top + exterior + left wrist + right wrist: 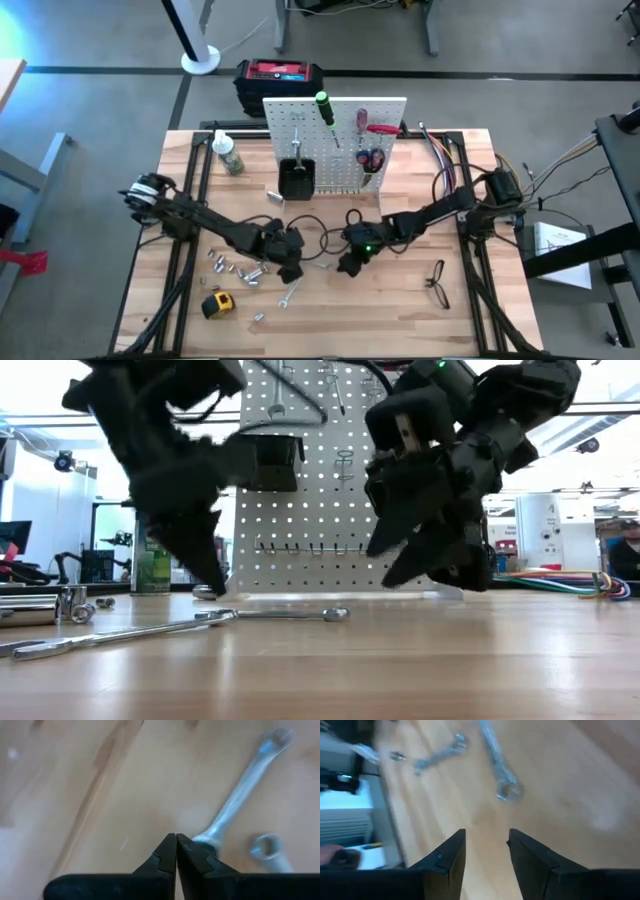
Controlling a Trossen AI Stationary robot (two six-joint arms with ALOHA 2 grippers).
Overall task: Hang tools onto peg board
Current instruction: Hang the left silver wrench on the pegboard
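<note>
The white peg board [335, 140] stands at the table's far middle, with a green-handled screwdriver [325, 108], red-handled tools [372, 135] and a black bin [297, 178] on its front. Two silver wrenches [240, 795] [265, 847] lie flat on the wood near the table's middle. My left gripper [176, 840] is shut and empty, its tip just above the table beside the long wrench's end. To its right my right gripper [486, 840] is open with only bare wood between its fingers. In the low view both grippers [215, 582] [400, 560] hang clear of the wrenches [270, 615].
A yellow tape measure [217, 303] and several small silver sockets [235, 268] lie near the left front. Black-framed glasses [437, 280] lie at the right front. A green-labelled bottle [228, 155] stands left of the board. A red-and-black box [280, 78] sits behind it.
</note>
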